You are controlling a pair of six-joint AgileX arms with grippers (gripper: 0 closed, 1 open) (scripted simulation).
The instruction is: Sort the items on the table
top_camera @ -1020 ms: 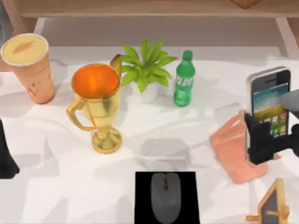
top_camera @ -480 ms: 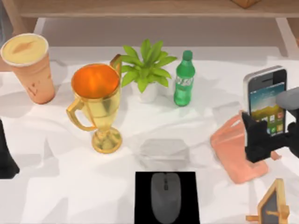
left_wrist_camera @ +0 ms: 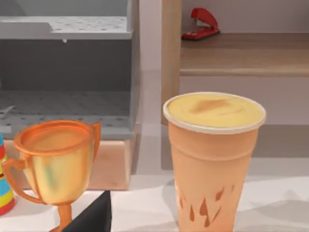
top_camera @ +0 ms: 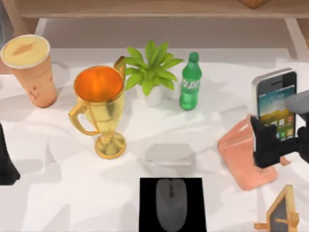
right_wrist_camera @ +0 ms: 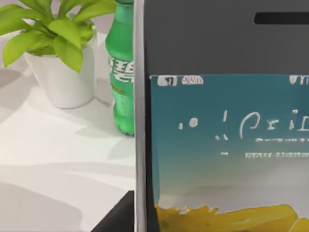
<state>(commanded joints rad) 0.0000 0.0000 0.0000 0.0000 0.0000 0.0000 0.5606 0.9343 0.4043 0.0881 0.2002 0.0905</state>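
Observation:
My right gripper [top_camera: 273,145] is shut on the silver-edged smartphone [top_camera: 275,104], held upright at the table's right side over a salmon stand [top_camera: 239,154]. Whether the phone touches the stand I cannot tell. The phone's screen [right_wrist_camera: 222,121] is close up in the right wrist view. The dark grey mouse [top_camera: 171,203] lies on a black pad [top_camera: 147,203] at the front centre. At the back left of the white table [top_camera: 58,193] stands the orange cup [top_camera: 31,67] with its cream top, seen close in the left wrist view [left_wrist_camera: 212,159]. My left arm [top_camera: 6,159] is parked at the left edge.
A gold trophy [top_camera: 99,106] stands left of centre, with a potted plant [top_camera: 150,72] and a green bottle [top_camera: 190,82] behind the middle. A small wooden chalkboard [top_camera: 282,215] sits at the front right. A red stapler [left_wrist_camera: 200,26] lies on a shelf behind the table.
My right gripper has carried the smartphone a little to the left over the salmon stand, then held still. Everything else is unmoved.

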